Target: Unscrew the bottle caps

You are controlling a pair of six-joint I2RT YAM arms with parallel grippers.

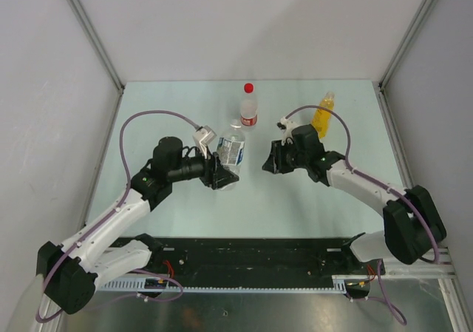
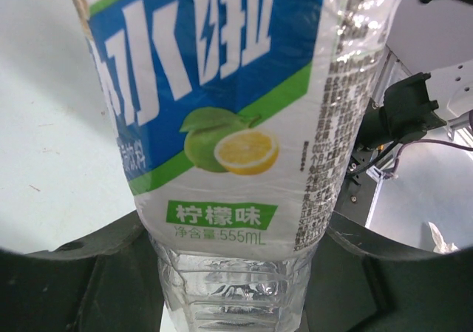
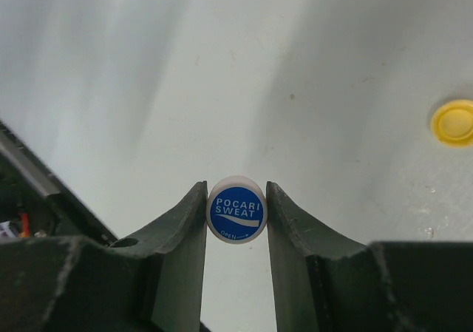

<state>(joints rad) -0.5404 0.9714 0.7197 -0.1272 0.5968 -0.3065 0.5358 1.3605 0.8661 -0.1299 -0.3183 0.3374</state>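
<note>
My left gripper [image 1: 223, 172] [image 2: 236, 280] is shut on the lower body of the clear bottle with the blue-white label [image 1: 232, 148] [image 2: 222, 110]; its neck is out of the left wrist view. My right gripper [image 1: 267, 160] [image 3: 236, 191] is shut on the white cap [image 3: 236, 209], which has a blue top, and holds it above the table, to the right of that bottle. The yellow cap [image 3: 452, 123] lies loose on the table. The bottle with the red-white label [image 1: 249, 114] stands behind with its red cap [image 1: 248, 88] on. The yellow-orange bottle [image 1: 323, 114] stands at the back right.
The pale green table [image 1: 295, 206] is enclosed by grey walls on the left, back and right. A black rail [image 1: 251, 262] runs along the near edge between the arm bases. The right arm's cable loops beside the yellow-orange bottle.
</note>
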